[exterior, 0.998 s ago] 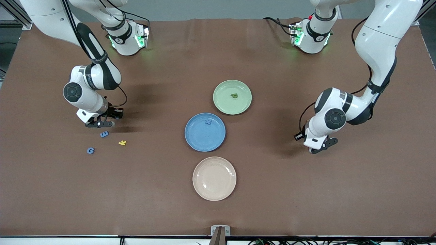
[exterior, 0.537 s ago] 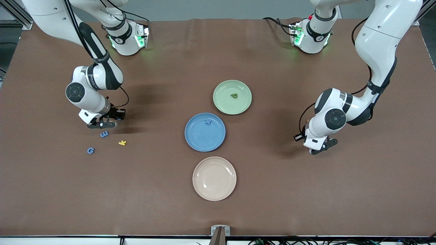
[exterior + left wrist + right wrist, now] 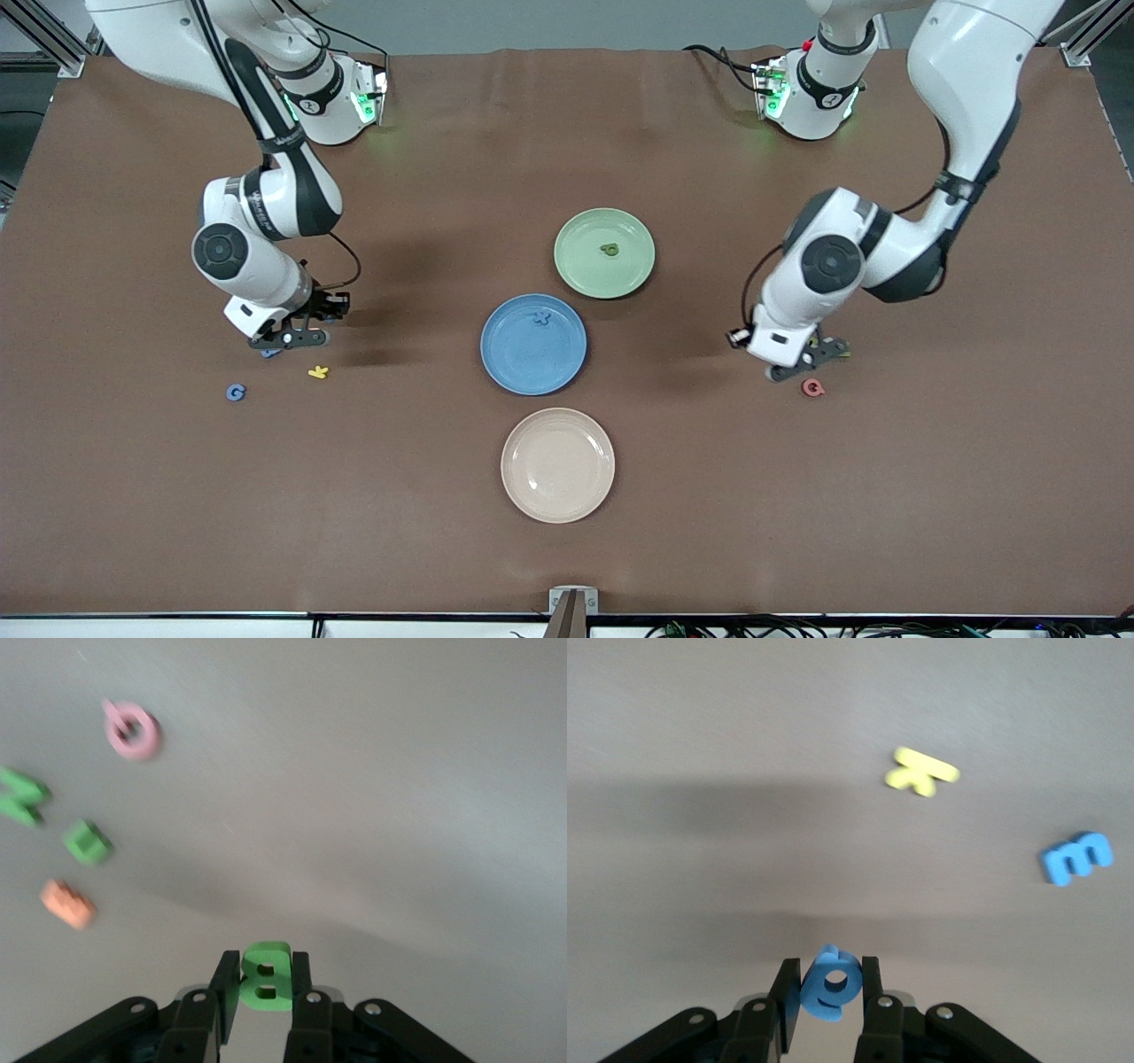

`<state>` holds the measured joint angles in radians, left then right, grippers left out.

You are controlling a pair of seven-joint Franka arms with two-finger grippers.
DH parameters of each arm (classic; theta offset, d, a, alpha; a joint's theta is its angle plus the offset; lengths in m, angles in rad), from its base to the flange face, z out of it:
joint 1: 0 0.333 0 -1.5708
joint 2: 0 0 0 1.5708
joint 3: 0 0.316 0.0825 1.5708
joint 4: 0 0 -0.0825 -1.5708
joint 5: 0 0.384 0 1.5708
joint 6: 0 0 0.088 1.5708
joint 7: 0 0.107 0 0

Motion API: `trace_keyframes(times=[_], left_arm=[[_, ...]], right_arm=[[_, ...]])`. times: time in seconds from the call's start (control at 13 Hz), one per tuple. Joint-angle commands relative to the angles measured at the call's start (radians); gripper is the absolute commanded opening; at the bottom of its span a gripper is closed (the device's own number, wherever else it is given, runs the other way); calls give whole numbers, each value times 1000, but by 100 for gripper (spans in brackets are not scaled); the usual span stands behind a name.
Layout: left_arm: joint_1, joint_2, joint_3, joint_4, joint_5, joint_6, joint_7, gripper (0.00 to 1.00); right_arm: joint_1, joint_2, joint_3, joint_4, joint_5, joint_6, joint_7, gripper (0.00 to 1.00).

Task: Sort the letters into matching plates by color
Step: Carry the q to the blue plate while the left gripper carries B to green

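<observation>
My right gripper [image 3: 291, 338] is shut on a blue letter [image 3: 830, 988], just above the table and over another blue letter [image 3: 270, 353] that is mostly hidden in the front view and shows whole in the right wrist view [image 3: 1076, 858]. My left gripper [image 3: 802, 361] is shut on a green letter B [image 3: 266, 979] above the table at the left arm's end. The blue plate [image 3: 523, 365] holds a blue X [image 3: 541, 318]. The pale green plate [image 3: 585, 268] holds a green letter [image 3: 609, 249]. A blue G [image 3: 235, 392] and a yellow K [image 3: 318, 372] lie near my right gripper.
The cream plate [image 3: 557, 483] sits nearest the front camera. A pink letter [image 3: 812, 387] lies by my left gripper. The left wrist view shows it [image 3: 133, 729] with two green letters [image 3: 22, 796] [image 3: 87, 842] and an orange one [image 3: 68, 904].
Both arms have moved toward the plates with their letters held. The right gripper now covers the blue letter it stood beside. The left arm's move has uncovered the pink letter.
</observation>
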<state>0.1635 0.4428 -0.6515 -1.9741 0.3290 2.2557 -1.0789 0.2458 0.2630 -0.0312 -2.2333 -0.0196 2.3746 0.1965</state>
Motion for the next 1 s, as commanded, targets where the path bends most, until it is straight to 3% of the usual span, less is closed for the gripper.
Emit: trace_keyframes(times=[0.0,0.31,0.54,0.92], left_arm=[[-4,-13,-100,-25,-4,-8,-143,1],[-34,7,-207,-40,-4,1,-257,1],[-139,30,-208,-49,2,8,-325,1],[-183,48,-206,-138,12,116,-368,1]], right_arm=[[114,4,-6,107,39,-84,182,17],[243,112,-6,277,213,-115,352,17],[335,199,-7,375,227,-107,506,17],[421,323,-6,483,231,-74,641,17]])
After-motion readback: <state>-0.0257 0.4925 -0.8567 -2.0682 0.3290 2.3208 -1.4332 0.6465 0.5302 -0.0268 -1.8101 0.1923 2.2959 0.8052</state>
